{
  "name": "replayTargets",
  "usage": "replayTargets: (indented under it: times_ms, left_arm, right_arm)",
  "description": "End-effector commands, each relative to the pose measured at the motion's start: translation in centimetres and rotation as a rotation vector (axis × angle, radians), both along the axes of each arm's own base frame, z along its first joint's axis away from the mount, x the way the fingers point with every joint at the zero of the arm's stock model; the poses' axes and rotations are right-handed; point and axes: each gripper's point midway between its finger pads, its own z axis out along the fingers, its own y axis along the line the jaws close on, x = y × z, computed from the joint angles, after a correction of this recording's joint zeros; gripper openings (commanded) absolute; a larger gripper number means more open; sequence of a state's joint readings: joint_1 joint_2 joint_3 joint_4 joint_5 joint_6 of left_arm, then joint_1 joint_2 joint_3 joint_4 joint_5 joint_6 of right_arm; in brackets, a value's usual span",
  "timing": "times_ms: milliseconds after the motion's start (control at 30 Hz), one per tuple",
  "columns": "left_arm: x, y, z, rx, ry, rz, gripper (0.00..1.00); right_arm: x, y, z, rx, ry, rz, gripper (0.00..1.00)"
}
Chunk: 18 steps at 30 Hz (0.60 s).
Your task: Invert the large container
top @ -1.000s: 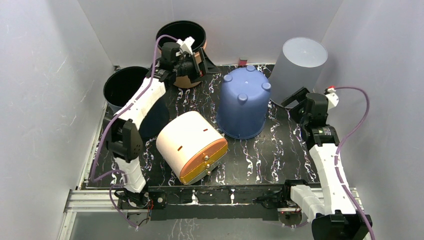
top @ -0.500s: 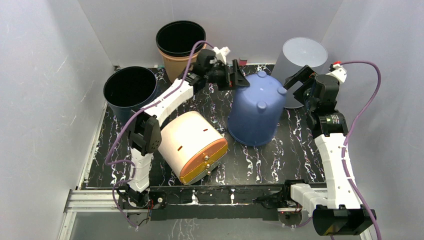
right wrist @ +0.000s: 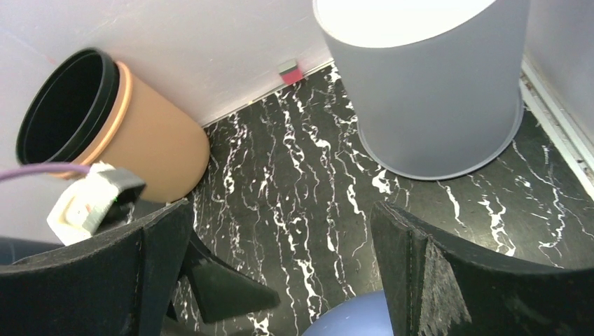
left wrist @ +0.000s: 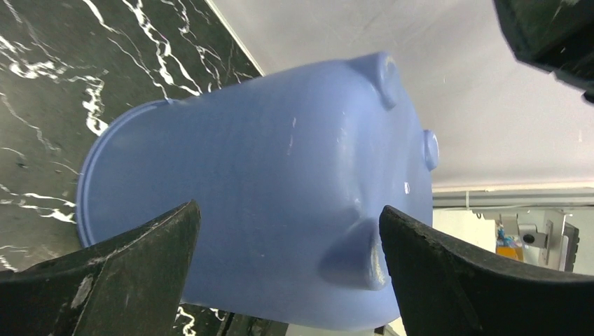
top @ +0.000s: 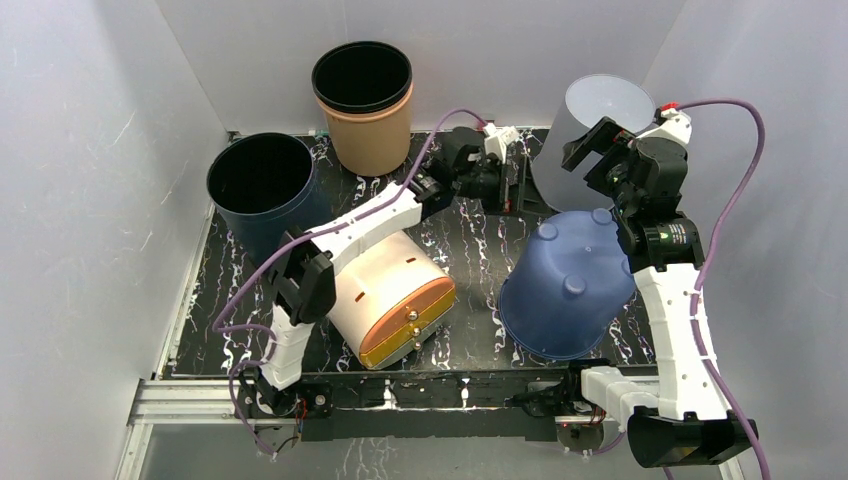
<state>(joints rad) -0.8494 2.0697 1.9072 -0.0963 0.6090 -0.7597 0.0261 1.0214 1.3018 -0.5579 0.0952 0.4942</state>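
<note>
The large blue container [top: 565, 290] stands mouth down and base up at the near right of the table. Its base with round feet faces up. My left gripper [top: 518, 186] is open and empty just behind it, and in the left wrist view [left wrist: 287, 231] its jaws frame the blue container [left wrist: 280, 175] without touching it. My right gripper [top: 592, 145] is open and empty, raised above and behind the container. Only a sliver of blue [right wrist: 350, 318] shows below the right gripper [right wrist: 280, 210].
A tan bin with a black liner [top: 365, 105] stands at the back. A dark navy bin [top: 262, 185] is at the back left. A grey upturned bin [top: 600, 120] is at the back right. A cream container with an orange lid [top: 385, 290] lies on its side at the front centre.
The blue container has moved from the back centre to the near right. My left arm swept right, following it. My right gripper rose toward the grey bin.
</note>
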Motion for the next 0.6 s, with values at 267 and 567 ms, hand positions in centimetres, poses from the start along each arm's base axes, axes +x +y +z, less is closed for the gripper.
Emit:
replayTargets:
  times_ms: [267,567]
  left_arm:
    - [6.9,15.8,14.1,-0.061,-0.210,0.365,0.98]
    - [12.1,32.9,15.5,0.273,-0.384,0.854,0.98]
  right_arm:
    - [-0.9,8.6,5.7,0.029,-0.162,0.467,0.98]
    - [-2.3,19.0,-0.2,-0.057,0.122,0.641,0.98]
